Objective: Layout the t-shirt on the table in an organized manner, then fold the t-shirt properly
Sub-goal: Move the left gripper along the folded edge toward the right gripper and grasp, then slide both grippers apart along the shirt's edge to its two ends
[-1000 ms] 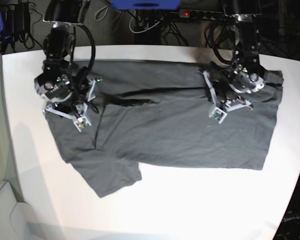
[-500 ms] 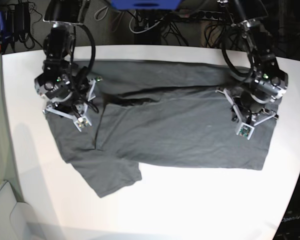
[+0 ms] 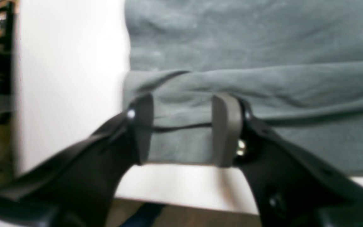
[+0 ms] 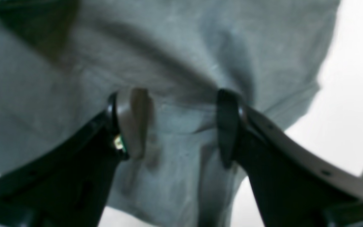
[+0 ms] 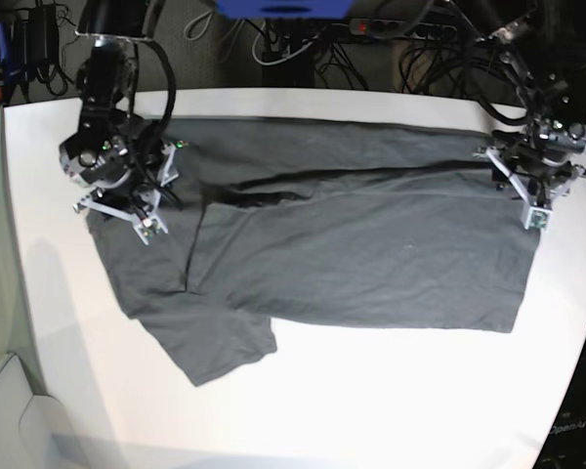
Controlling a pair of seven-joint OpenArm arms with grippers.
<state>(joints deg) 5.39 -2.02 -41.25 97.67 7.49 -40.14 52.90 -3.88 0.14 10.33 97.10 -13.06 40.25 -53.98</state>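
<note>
The dark grey t-shirt (image 5: 371,254) lies spread across the white table (image 5: 391,391), its top part folded over in a long crease and one sleeve (image 5: 220,342) pointing to the front left. My left gripper (image 5: 539,161) is at the shirt's far right edge. In the left wrist view it (image 3: 183,129) stands open, its fingers (image 3: 225,126) straddling the folded hem (image 3: 263,85) near the table corner. My right gripper (image 5: 117,181) hovers over the shirt's left end. It (image 4: 181,126) is open too, with wrinkled cloth (image 4: 184,63) under its jaws.
Cables and a power strip (image 5: 371,24) run behind the table's back edge, beside a blue object (image 5: 283,8). The table's curved right edge (image 5: 581,293) passes close to the left arm. Bare white tabletop lies in front of the shirt.
My left arm has swept right along the shirt to its far right edge and opened its jaws. The top fold now reaches further right. My right arm shifted slightly back and left.
</note>
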